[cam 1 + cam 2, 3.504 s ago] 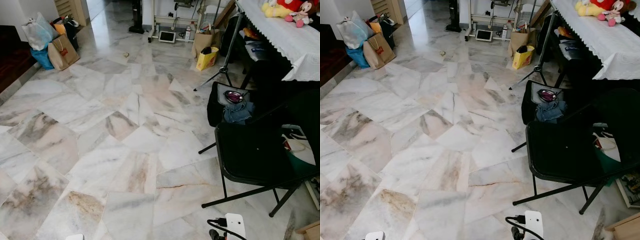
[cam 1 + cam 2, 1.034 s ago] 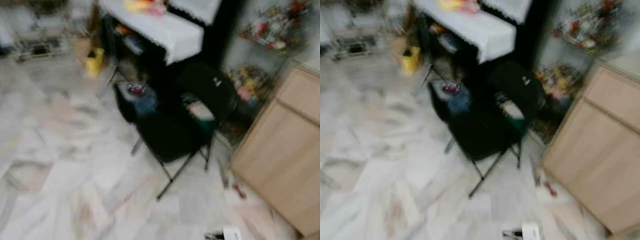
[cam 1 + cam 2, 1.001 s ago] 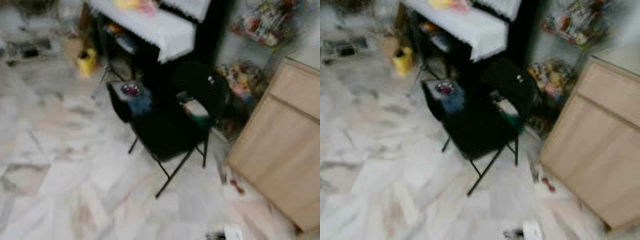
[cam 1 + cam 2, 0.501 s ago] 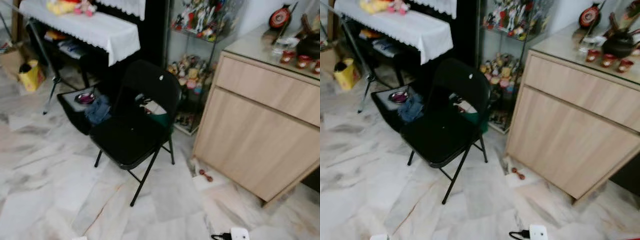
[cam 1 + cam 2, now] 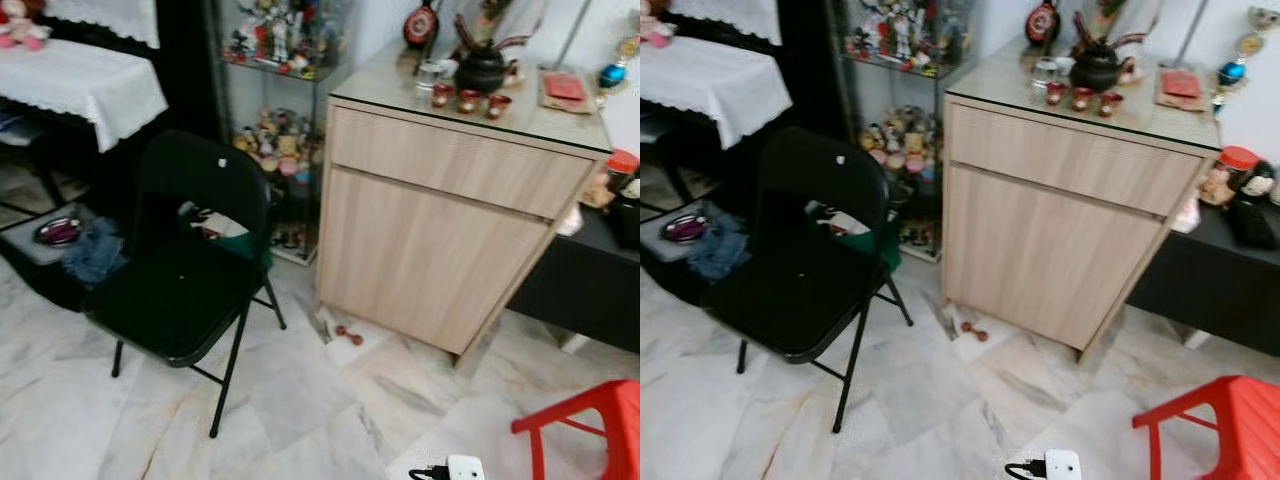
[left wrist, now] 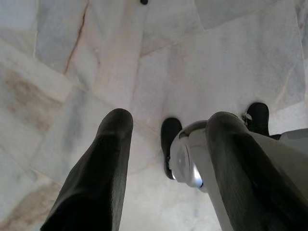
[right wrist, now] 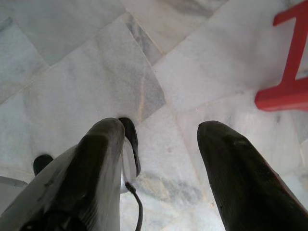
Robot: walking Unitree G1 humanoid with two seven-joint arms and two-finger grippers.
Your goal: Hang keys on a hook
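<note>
Ahead of me, at two o'clock in the head views, stands a light wooden cabinet (image 5: 440,235) with a teapot (image 5: 481,69) and small red cups (image 5: 468,100) on its glass top; a black folding chair (image 5: 180,275) sits at nine o'clock and a red stool (image 5: 1220,420) at four o'clock. Neither keys nor a hook can be made out anywhere, so I cannot say where they are, and I judge this a searching stage. My left gripper (image 6: 166,159) hangs over the marble floor (image 6: 62,57) with its fingers spread wide and nothing between them; my right gripper (image 7: 161,159) is likewise parted and empty. Keys should handle as light, hard and loose, liable to swing and slip; I would pinch the ring or the bunched blades rather than a single dangling key. Both head views give the furniture and the room layout, which the wrist views lack. From the wrists I see my own feet and finger spacing, and the right wrist view catches a leg of the red stool at two o'clock.
</note>
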